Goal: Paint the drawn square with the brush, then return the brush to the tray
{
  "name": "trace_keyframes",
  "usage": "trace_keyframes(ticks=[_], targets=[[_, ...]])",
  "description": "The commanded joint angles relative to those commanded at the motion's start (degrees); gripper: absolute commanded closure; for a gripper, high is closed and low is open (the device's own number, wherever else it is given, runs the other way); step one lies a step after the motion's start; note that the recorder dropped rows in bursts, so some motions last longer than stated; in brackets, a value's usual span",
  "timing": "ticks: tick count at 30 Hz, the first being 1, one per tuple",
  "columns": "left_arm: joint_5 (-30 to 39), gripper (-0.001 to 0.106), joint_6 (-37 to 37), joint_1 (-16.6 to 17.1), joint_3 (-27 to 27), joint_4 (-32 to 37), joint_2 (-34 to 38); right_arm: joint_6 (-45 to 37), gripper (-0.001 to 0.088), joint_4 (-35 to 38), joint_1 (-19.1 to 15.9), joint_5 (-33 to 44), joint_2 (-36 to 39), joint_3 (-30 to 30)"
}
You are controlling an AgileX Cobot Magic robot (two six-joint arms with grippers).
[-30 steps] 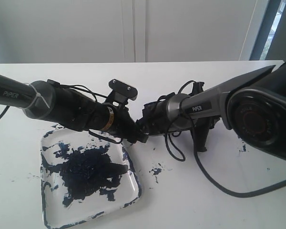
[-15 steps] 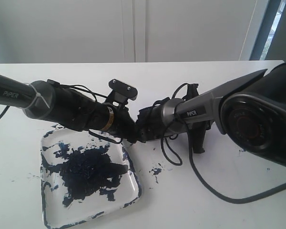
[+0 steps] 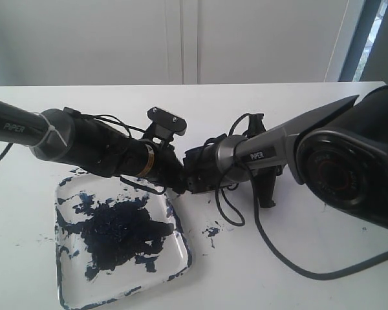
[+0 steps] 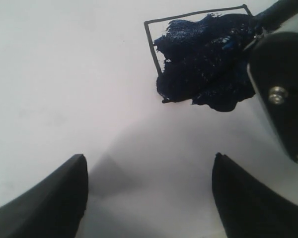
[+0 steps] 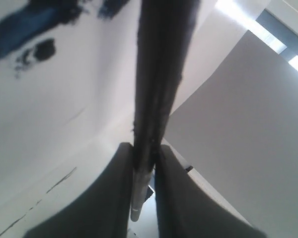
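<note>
i find the right gripper [image 5: 143, 148] nearly closed, its fingers [image 5: 120, 188] pinching the brush [image 5: 159, 74] by its black handle, which runs straight out between them. the narrow gap matches the handle's thickness, so i read this as a firm hold for stroking. the left gripper [image 4: 149, 158] stands wide open with nothing between its jaws. it hovers over bare white surface near the drawn square [image 4: 198, 54], apparently only to keep its camera on the work. the square is largely filled with dark blue paint; a strip along one side of the outline is blank, and paint has run past another edge. in the exterior view both wrists meet at the centre of the frame and hide the square. the tray [image 3: 68, 258] sits at lower left, close beside them, its middle blotched with paint and no brush in it. my judgement: painting is nearly done, and the return to the tray is outstanding. i cannot make out the brush tip.
</note>
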Motion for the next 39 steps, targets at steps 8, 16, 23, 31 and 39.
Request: trace_keyframes(ticks=[8, 16, 23, 31, 39], targets=[[0.0, 0.033, 0.0, 0.0, 0.0, 0.0, 0.0, 0.8, 0.0868, -3.5, -2.1, 0.0, 0.0, 0.0], [0.0, 0.033, 0.0, 0.0, 0.0, 0.0, 0.0, 1.6, 0.0868, -4.4, -2.2, 0.0, 0.0, -0.1], [0.0, 0.033, 0.0, 0.0, 0.0, 0.0, 0.0, 1.5, 0.0868, -3.5, -1.5, 0.0, -0.1, -0.1], [-0.1, 0.033, 0.0, 0.0, 0.0, 0.0, 0.0, 0.9, 0.0868, -1.1, 0.7, 0.0, -0.7, -0.1], [-1.1, 0.033, 0.0, 0.0, 0.0, 0.0, 0.0, 0.2, 0.0868, 0.0, 0.7, 0.0, -0.7, -0.1]])
